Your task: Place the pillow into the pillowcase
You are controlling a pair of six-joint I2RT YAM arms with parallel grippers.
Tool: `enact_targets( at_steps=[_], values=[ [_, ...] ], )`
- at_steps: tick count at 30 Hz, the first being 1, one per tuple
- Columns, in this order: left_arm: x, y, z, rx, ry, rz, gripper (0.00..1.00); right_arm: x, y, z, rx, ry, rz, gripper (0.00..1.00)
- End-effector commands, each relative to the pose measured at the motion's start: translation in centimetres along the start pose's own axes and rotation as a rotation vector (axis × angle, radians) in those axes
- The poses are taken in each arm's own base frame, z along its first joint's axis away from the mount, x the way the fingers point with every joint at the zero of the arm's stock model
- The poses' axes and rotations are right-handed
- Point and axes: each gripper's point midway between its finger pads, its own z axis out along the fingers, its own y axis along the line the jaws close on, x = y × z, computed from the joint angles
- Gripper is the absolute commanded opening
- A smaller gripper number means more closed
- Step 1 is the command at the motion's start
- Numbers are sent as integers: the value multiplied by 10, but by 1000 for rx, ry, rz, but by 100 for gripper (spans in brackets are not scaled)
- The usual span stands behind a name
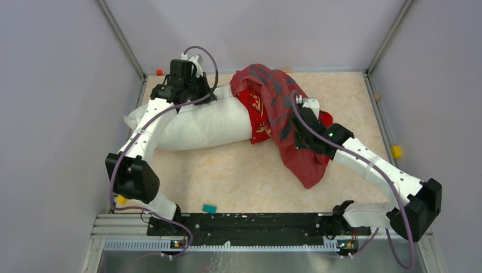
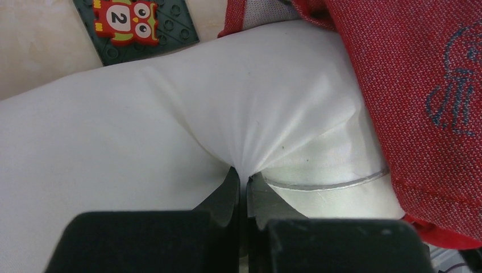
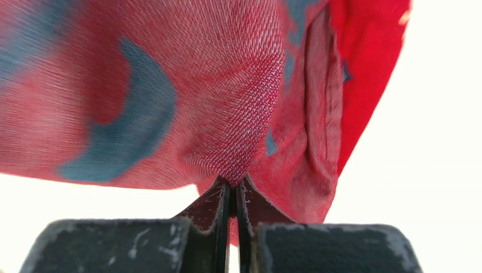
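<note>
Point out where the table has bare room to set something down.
Bare table lies in front of the pillow, between it and the teal block by the arm bases. Another patch sits far right, beyond the pillowcase, toward the yellow block. The far left is crowded by pillow and left arm.

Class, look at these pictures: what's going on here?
Two robot arms are putting a white pillow into a red pillowcase. The left arm has its jaws shut on a pinch of pillow fabric; the right arm has its jaws shut on the pillowcase. The case covers only the pillow's right end; most of it lies bare on the table.
</note>
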Motion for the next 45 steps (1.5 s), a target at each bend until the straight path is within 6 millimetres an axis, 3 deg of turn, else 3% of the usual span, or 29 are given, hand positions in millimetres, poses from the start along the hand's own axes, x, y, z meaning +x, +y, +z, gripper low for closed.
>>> enact_targets(
  at_steps=[1,5,10,12,15,17,20,22,23,26,31,36,40,45],
  values=[
    [-7,17,0,-44,-41,27,0,-98,-8,-62,28,-251,67,0],
    [0,12,0,-9,-30,37,0,-156,-21,-97,83,-358,64,0],
    [18,-5,-1,47,9,78,0,-234,-54,-92,149,-428,140,0],
    [26,-12,-2,68,24,100,0,-259,-72,-73,191,-414,176,0],
    [37,-21,-5,99,43,137,0,-280,-102,-23,270,-352,232,0],
    [42,-25,-6,114,52,150,0,-280,-124,18,324,-290,262,0],
    [46,-24,-7,116,57,152,0,-260,-150,81,367,-154,294,2],
    [46,-24,-8,111,53,149,0,-250,-156,97,374,-100,305,22],
    [45,-23,-7,104,50,147,0,-254,-154,91,360,-114,309,35],
    [42,-22,-7,89,44,133,0,-270,-134,51,299,-214,291,61],
    [37,-25,-3,93,39,112,0,-278,-69,-35,194,-348,183,66],
    [35,-27,-1,99,36,100,0,-253,13,-95,47,-431,84,65],
    [33,-26,-1,93,33,99,0,-216,81,-115,-54,-442,-49,62],
    [32,-26,-1,88,31,101,0,-193,115,-91,-35,-393,-174,64]
  ],
)
